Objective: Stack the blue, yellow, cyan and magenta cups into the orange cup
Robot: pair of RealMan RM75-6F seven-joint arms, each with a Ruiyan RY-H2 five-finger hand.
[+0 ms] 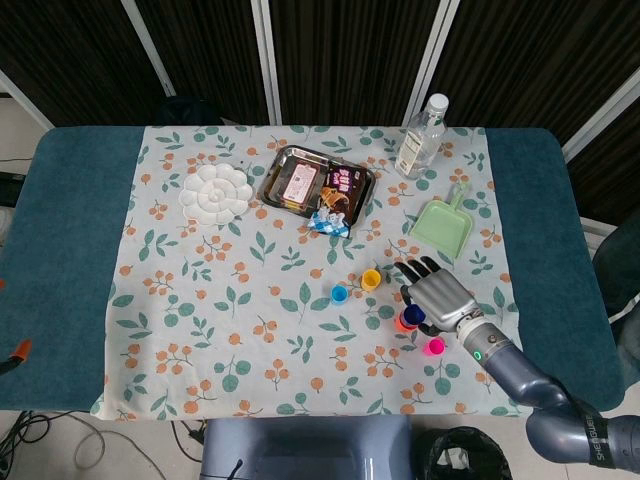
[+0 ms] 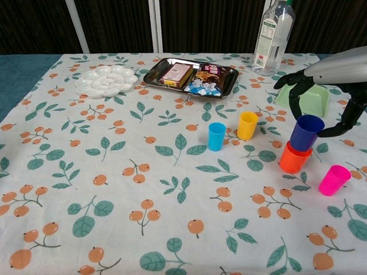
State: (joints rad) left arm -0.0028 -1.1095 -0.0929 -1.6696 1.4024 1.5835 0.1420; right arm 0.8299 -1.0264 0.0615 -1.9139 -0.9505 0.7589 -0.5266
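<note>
Beside the green dustpan (image 2: pixel 309 100), right hand (image 2: pixel 330 86) pinches blue cup (image 2: pixel 305 132) seated in orange cup (image 2: pixel 295 160).

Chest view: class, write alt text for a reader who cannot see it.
The right hand holds the blue cup, tilted, in the mouth of the orange cup on a floral cloth. The yellow cup and cyan cup stand to the left, the magenta cup to the right.

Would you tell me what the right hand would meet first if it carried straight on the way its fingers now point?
Probably the snack tray: the right hand, over the blue cup, points towards it, though height is unclear.
</note>
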